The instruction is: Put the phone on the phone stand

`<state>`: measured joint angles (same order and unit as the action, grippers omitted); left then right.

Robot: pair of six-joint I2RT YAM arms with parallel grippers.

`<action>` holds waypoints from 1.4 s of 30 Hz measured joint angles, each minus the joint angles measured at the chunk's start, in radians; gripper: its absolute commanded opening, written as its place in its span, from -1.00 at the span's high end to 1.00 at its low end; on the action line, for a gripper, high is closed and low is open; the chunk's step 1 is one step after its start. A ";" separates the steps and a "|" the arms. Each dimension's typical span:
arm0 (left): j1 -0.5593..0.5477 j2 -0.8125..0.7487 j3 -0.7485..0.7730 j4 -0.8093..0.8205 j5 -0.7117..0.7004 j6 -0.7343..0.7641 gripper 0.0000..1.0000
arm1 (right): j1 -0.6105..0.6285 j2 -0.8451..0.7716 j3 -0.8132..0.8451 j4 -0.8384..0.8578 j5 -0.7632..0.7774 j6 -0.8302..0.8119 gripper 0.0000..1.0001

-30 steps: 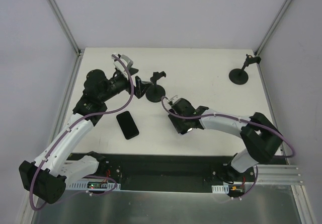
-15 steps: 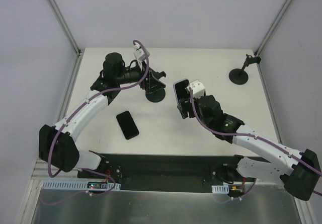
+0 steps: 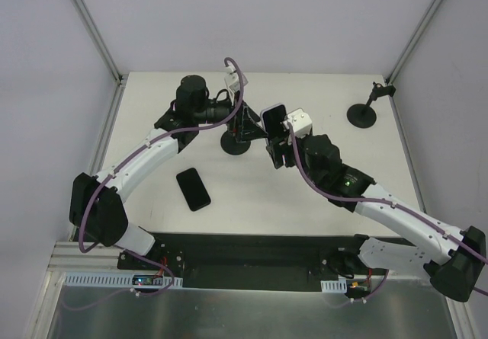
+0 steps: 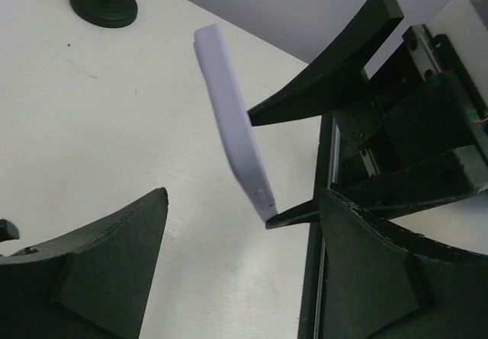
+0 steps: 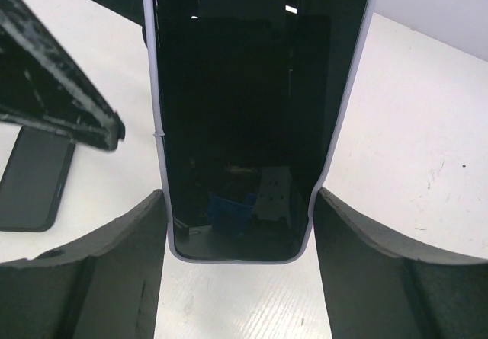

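Your right jaws pinch the phone (image 3: 274, 118) by its long edges near the lower end, upright above the bench (image 3: 313, 91), at 2 o'clock from the phone stand (image 3: 235, 144). Left jaws are spread. Rigid, glassy, probably slippery: an edge grip suits it.

White table (image 3: 252, 194) carries three things. Dark phone (image 3: 194, 189) lies flat toward the front left. Phone stand (image 3: 235, 144) sits on its round black base near the middle back. Second stand (image 3: 361, 115), same round base, sits by the far right corner, well apart from the others.
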<state>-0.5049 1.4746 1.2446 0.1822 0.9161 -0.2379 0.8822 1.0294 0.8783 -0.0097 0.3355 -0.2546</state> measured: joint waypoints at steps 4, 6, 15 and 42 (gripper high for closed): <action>-0.021 0.001 0.000 0.017 -0.008 -0.031 -0.35 | 0.010 0.009 0.000 -0.002 0.009 -0.008 0.99; -0.028 0.002 0.000 0.035 -0.019 -0.063 -0.14 | 0.022 0.011 0.000 -0.001 0.019 -0.012 0.99; -0.033 0.027 0.000 0.097 -0.084 -0.164 0.28 | 0.089 0.021 0.000 0.026 0.087 -0.040 0.99; -0.030 -0.539 -0.246 0.024 -0.539 0.096 1.00 | -0.253 0.197 0.280 0.099 0.000 0.085 -0.96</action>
<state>-0.5350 0.9356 0.9985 0.2058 0.3767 -0.1417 0.6296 1.2263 1.1587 0.0895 0.3355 -0.1696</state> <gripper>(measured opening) 0.111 0.963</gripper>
